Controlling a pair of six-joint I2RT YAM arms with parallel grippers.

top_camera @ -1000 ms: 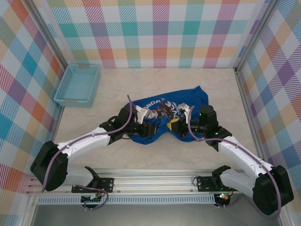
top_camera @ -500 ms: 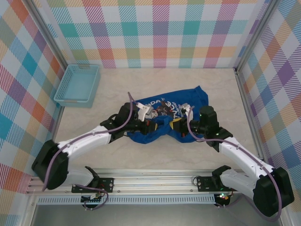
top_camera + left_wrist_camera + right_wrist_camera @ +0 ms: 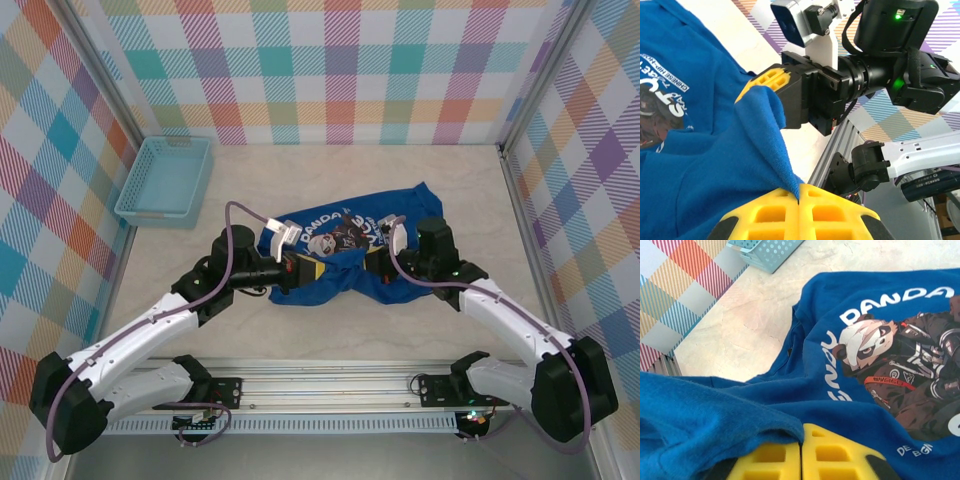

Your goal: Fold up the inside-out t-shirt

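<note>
my left gripper (image 3: 799, 192) is pinched tight on a fold of the t-shirt (image 3: 695, 170); straight ahead of it my right gripper (image 3: 801, 436) nips the same cloth, fingers together.

T-shirt (image 3: 345, 280): parts hidden beneath left pincer (image 3: 300, 268) and right pincer (image 3: 372, 262); cropped at the left and bottom edges in the left wrist view.
Panda print (image 3: 875, 340): cropped at the right edge; small lettering below cut short.
Mesh basket (image 3: 765, 250): cropped at the top edge.
</note>
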